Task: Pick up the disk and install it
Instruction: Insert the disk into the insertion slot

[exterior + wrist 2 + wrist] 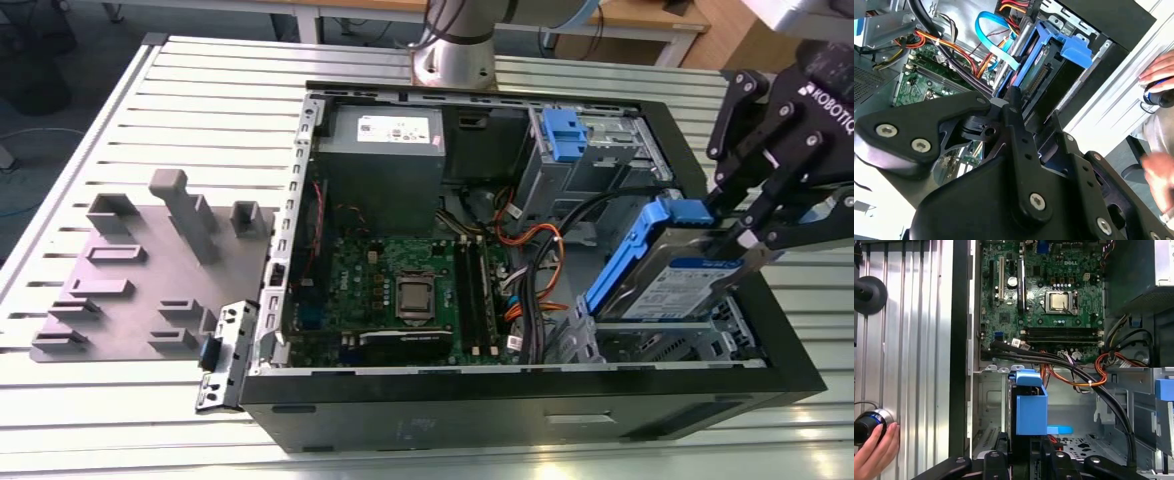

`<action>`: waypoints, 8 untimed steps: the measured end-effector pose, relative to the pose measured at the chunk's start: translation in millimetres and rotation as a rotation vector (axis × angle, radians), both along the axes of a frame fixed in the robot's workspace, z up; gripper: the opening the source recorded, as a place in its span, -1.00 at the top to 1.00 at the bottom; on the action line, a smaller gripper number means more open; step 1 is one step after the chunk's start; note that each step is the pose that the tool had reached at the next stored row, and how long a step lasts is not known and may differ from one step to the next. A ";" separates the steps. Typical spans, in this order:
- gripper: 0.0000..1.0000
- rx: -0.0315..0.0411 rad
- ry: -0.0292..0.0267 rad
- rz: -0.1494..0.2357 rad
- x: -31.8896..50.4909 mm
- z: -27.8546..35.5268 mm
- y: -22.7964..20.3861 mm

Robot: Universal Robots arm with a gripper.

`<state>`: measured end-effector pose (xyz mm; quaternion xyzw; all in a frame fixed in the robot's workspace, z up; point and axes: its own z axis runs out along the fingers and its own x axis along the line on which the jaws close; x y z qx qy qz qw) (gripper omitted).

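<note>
In the exterior view, a slatted metal table point(120, 110) bears an open computer case point(534, 405). At the exterior view's right, the gripper point(743, 238) is clamped on the disk point(663, 275), whose long axis slants down into the corner bay, close to the case wall. In the second wrist view, cables point(954, 65) run just beside the disk point(1041, 75). In the first wrist view, the disk point(1031, 407) stands edge-on over the bare bay floor.

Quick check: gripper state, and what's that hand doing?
Gripper: closed on the disk, which is tilted over the case.
Hand: curled around a round knob.
</note>
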<state>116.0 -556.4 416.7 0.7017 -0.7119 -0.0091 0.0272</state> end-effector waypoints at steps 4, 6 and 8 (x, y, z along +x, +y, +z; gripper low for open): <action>0.31 0.0000 0.0000 0.000 0.0 -7.3 0.0; 0.31 -0.0001 0.0000 0.000 0.0 -10.9 0.0; 0.31 0.0000 0.0000 0.000 0.0 -14.7 0.0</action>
